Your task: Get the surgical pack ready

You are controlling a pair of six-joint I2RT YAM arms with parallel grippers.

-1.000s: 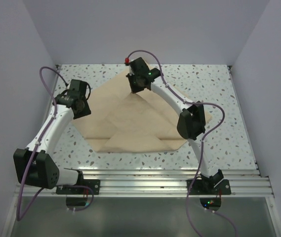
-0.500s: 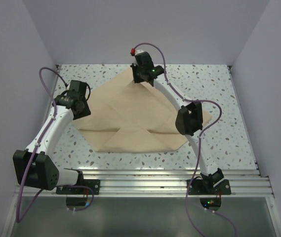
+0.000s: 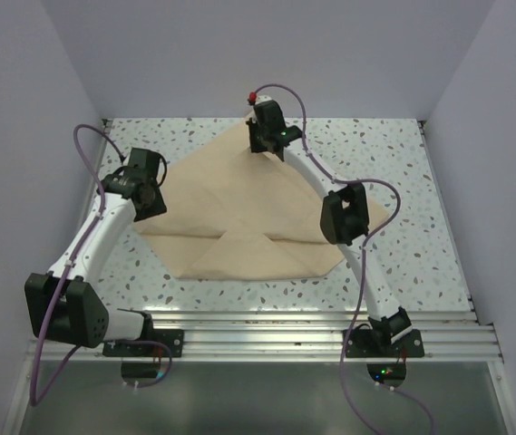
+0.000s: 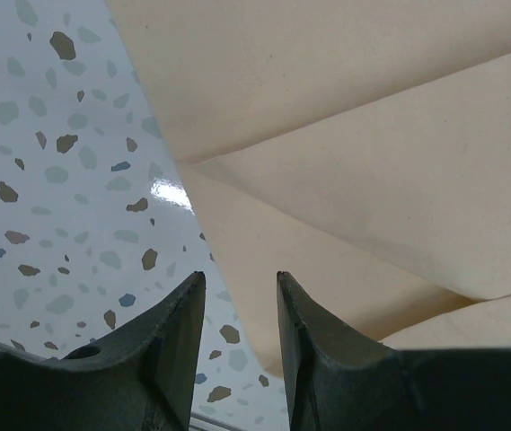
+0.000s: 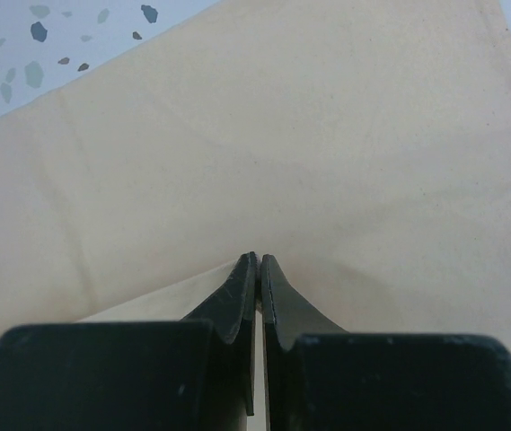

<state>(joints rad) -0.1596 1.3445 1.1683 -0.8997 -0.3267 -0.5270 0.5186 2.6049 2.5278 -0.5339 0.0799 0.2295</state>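
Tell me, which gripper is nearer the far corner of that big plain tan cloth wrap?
Right. The right gripper sits near the far corner of the plain tan cloth wrap, pinching a layer of the cloth; the left gripper hovers open at its left edge.

Surgical pack (image 3: 230,199): matte tan cloth, creased. Table (image 3: 421,163): glossy speckled terrazzo. Jaws: matte black plastic.

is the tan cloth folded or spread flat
Partly folded: the surgical pack has its near corner turned in as a triangular flap; the rest lies spread.
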